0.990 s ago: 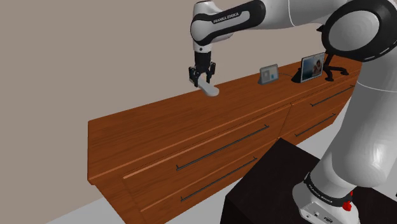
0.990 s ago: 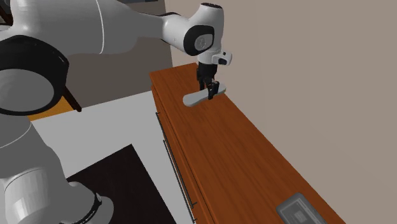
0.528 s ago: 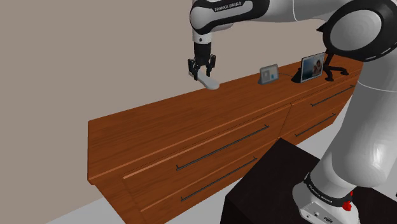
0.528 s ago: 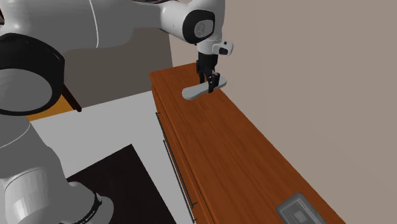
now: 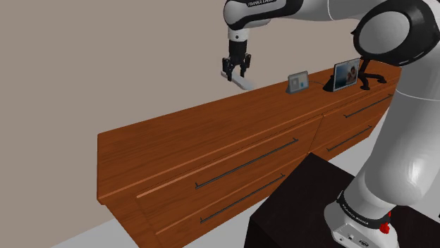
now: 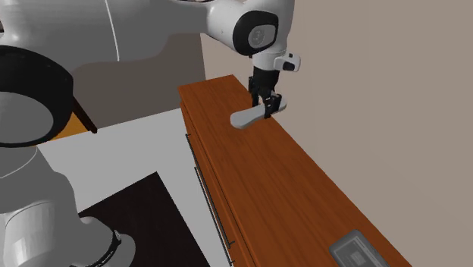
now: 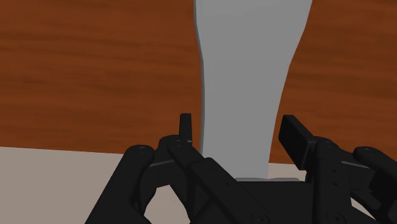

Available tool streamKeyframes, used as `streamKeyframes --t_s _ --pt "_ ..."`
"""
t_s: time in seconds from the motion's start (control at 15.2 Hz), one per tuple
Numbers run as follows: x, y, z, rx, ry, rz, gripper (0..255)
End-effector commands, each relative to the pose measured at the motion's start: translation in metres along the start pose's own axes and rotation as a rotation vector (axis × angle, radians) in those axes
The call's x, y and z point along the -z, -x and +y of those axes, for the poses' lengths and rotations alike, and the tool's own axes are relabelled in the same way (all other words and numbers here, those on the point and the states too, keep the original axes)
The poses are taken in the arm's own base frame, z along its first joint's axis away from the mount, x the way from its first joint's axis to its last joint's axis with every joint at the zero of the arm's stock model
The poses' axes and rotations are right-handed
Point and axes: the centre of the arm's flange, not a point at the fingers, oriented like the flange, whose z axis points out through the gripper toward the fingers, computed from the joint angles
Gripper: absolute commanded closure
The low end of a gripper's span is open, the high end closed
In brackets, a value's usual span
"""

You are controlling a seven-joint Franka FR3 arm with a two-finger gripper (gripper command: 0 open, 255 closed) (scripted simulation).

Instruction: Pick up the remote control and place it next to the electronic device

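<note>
My gripper [image 5: 235, 70] is shut on a light grey remote control [image 5: 240, 80] and holds it in the air above the wooden dresser top [image 5: 211, 120]. The second exterior view has the remote [image 6: 249, 117] sticking out sideways from the gripper [image 6: 267, 106]. Seen from the wrist, the remote [image 7: 251, 76] runs between the black fingertips [image 7: 185, 127] of the gripper [image 7: 238, 133], over the wood. The electronic device [image 5: 298, 82], a small grey-framed screen, stands farther to the shoulder view's right, apart from the remote. The same device [image 6: 353, 249] sits near the second exterior view's lower right.
A framed picture [image 5: 345, 74] stands on the dresser beyond the device, with a dark stand [image 5: 368, 79] beside it. The wall runs right behind the dresser. Drawer fronts with long handles [image 5: 247, 163] face the black stand [image 5: 303, 211].
The gripper has carried the remote up and toward the shoulder view's right, closer to the device. Its hold on the remote is unchanged.
</note>
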Motion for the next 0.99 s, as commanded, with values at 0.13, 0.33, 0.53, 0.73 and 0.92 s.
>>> streamKeyframes --t_s 0.13,0.33,0.53,0.73,0.92 --pt "0.000 -0.011 0.052 0.001 0.000 0.000 255" --pt "0.001 -0.018 0.091 0.001 0.000 0.000 255" --pt "0.002 -0.025 0.130 0.001 0.000 0.000 255" --pt "0.003 -0.033 0.168 0.001 0.000 0.000 255" --pt "0.004 -0.040 0.207 0.001 0.000 0.000 255"
